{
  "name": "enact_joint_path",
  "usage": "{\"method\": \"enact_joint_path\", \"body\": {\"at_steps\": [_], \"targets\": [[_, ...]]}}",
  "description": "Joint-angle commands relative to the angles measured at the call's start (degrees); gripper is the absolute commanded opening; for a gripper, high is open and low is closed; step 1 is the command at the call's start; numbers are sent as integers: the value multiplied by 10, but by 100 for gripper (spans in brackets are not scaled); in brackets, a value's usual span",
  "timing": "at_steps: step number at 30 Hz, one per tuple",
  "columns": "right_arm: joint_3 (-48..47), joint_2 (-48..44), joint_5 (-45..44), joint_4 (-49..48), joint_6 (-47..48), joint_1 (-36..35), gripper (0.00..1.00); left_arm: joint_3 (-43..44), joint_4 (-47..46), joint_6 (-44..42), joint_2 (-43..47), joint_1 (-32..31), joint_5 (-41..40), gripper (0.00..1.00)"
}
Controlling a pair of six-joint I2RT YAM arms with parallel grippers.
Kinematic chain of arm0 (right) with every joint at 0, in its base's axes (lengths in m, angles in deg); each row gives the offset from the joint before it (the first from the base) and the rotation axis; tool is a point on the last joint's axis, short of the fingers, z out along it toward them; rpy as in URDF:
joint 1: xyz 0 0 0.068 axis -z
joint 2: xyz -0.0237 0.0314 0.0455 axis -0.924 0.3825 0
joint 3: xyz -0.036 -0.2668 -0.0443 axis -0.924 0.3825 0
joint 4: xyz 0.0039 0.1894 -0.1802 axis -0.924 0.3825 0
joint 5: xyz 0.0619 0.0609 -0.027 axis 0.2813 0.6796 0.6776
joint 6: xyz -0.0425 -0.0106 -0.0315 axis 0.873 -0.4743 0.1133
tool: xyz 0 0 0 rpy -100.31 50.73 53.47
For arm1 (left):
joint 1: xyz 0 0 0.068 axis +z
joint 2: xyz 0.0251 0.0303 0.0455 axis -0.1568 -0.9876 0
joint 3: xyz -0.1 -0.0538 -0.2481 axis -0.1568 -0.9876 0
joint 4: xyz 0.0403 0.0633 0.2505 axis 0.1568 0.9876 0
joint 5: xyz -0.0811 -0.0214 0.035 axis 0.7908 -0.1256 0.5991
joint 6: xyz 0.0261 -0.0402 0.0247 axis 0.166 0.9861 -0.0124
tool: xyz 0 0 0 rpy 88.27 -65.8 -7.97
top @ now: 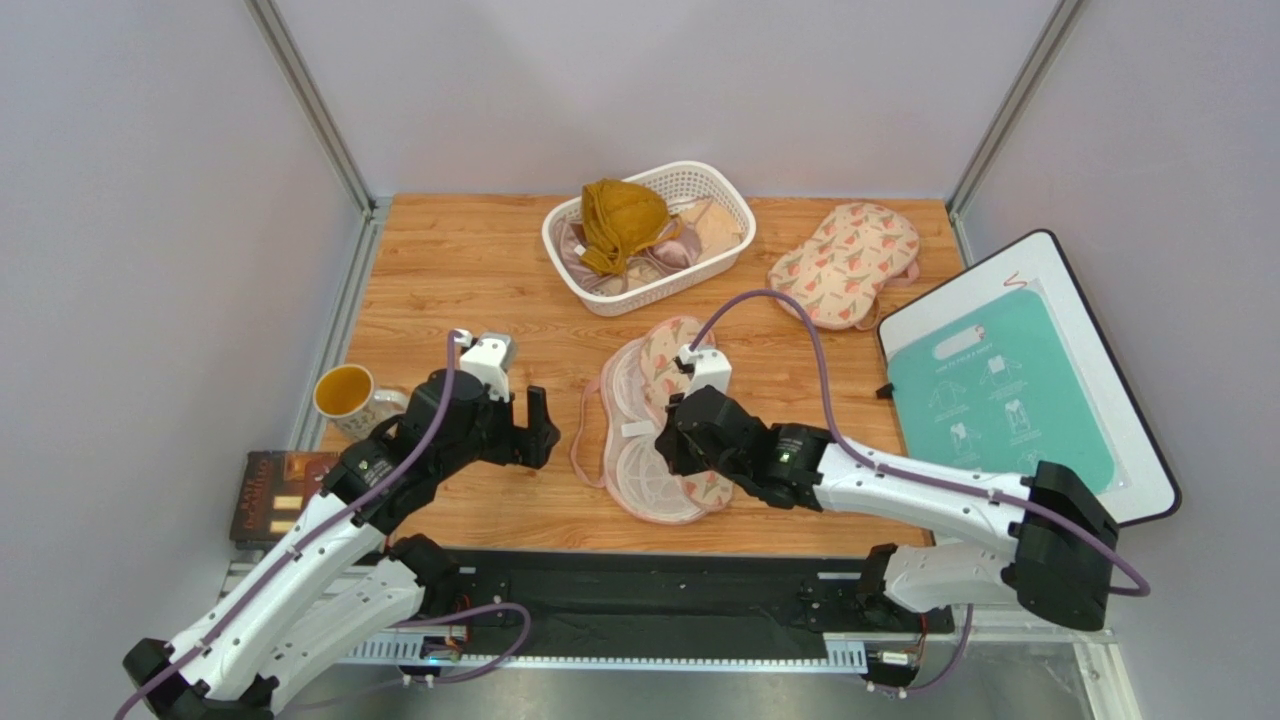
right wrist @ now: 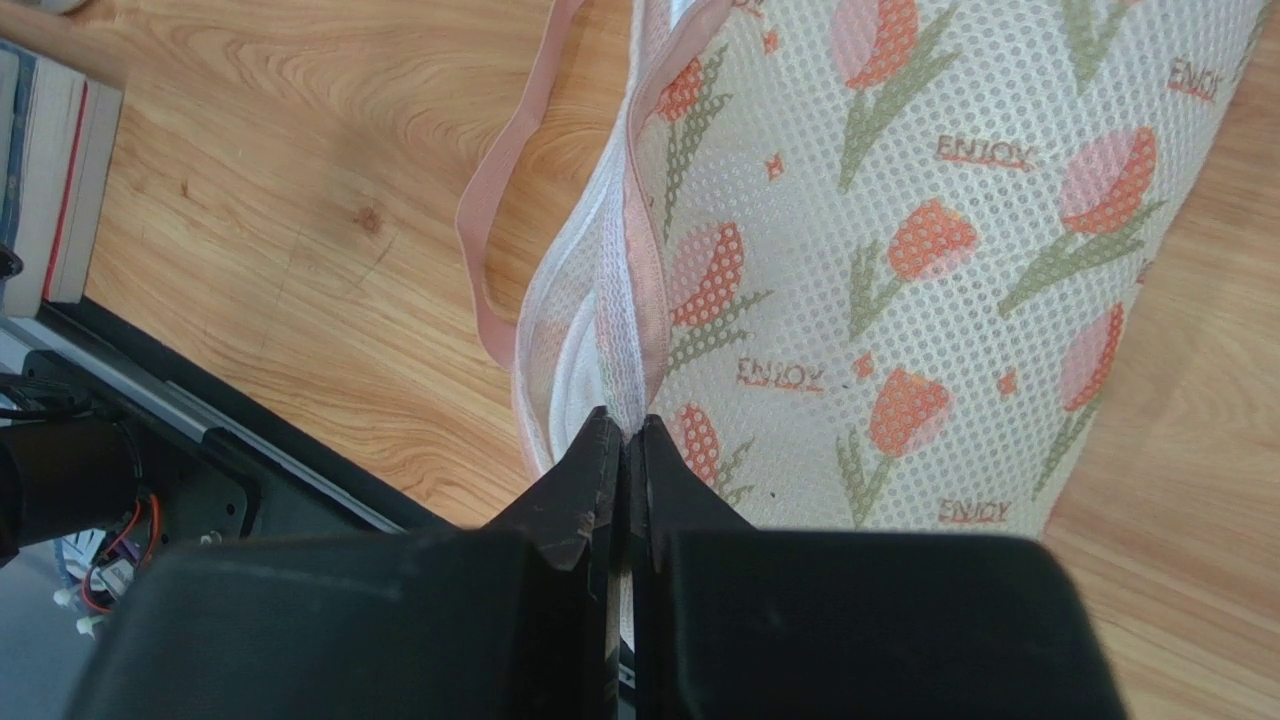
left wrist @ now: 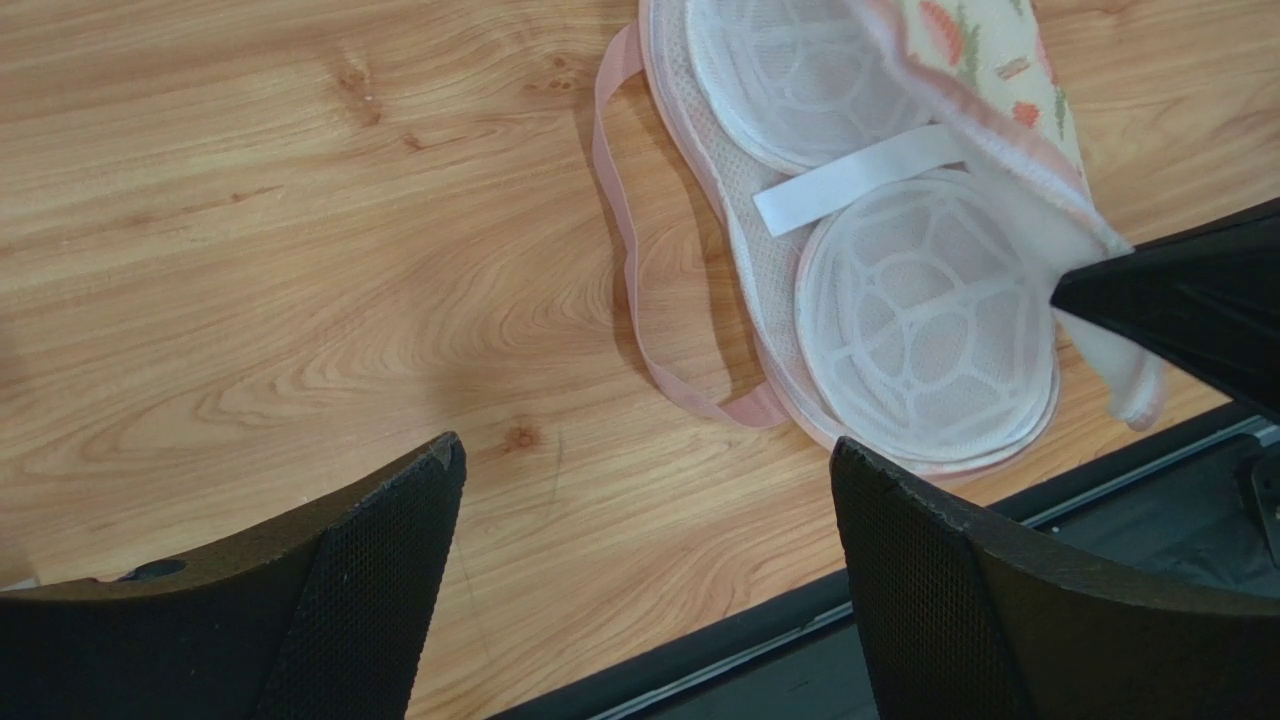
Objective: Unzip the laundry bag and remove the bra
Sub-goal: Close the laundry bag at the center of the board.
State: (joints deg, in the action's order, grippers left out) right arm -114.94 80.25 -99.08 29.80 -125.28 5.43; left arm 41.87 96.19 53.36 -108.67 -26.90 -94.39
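The laundry bag (top: 643, 450) lies open at the table's middle, white mesh cups (left wrist: 917, 323) facing up and a pink loop (left wrist: 639, 285) trailing to its left. My right gripper (right wrist: 628, 428) is shut on the bag's pink-edged rim and holds the floral flap (right wrist: 932, 270) up off the cups. In the top view that gripper (top: 688, 431) sits over the bag's right side. My left gripper (top: 529, 438) hovers open just left of the bag, and only bare wood shows between its fingers (left wrist: 376, 525). The mustard-yellow bra (top: 619, 218) lies on top in the white basket (top: 724, 186).
A second floral bag (top: 849, 263) lies at the back right. A white board with a teal sheet (top: 1022, 383) leans at the right. A yellow-lined mug (top: 349, 393) and a dark book (top: 278, 495) sit at the left. Other pale garments fill the basket.
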Motion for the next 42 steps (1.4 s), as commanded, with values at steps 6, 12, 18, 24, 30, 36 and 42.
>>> {"method": "enact_joint_path", "body": {"at_steps": [6,12,18,24,30,36,42], "targets": [[-42,69,4,-75,-30,-35,0,13,-1,8,4,-1,-2,96],[-57,110,11,-93,-36,-46,0,13,-2,8,4,-1,-1,96],[-75,142,19,-91,-35,-53,0,13,-2,8,4,-1,-1,96],[-101,148,27,-53,-6,-59,83,12,-2,9,6,-1,4,96],[-87,81,-7,-18,6,-59,100,10,-1,9,9,-1,5,96],[-57,4,-60,38,7,-42,100,10,-1,10,18,-1,4,96],[3,-108,-86,75,0,15,100,10,3,15,29,-1,-3,96]]}}
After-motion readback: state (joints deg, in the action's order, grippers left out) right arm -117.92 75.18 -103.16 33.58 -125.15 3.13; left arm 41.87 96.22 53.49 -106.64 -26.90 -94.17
